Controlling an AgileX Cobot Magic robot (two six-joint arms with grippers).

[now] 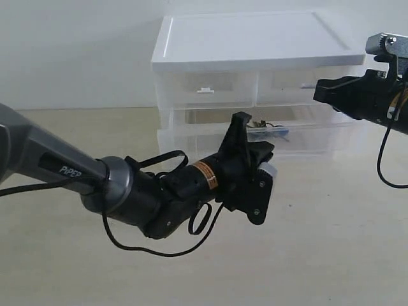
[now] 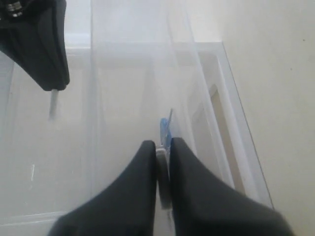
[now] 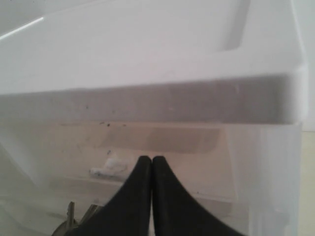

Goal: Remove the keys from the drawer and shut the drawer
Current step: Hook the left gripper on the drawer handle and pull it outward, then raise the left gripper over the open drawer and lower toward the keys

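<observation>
The wide translucent drawer [image 1: 319, 137] at the foot of the white unit [image 1: 255, 38] stands pulled out. The keys [image 1: 266, 129], grey with a blue cap, lie inside it near the front centre. My left gripper [image 1: 266, 159] is at the drawer's front, shut on the small white tab handle [image 2: 162, 164]. In the left wrist view the keys' blue cap [image 2: 164, 129] shows just past the fingertips. My right gripper [image 1: 317, 89] hovers shut and empty before the upper right drawer [image 1: 299, 80]. The right wrist view catches the keys [image 3: 69, 221] below the shut right gripper [image 3: 151, 160].
Two half-width upper drawers, the left one [image 1: 204, 86] with a white tab, are closed. The unit stands on a beige table [image 1: 331, 242] against a white wall. The left arm [image 1: 127, 185] with its looping cable stretches across the table's front left.
</observation>
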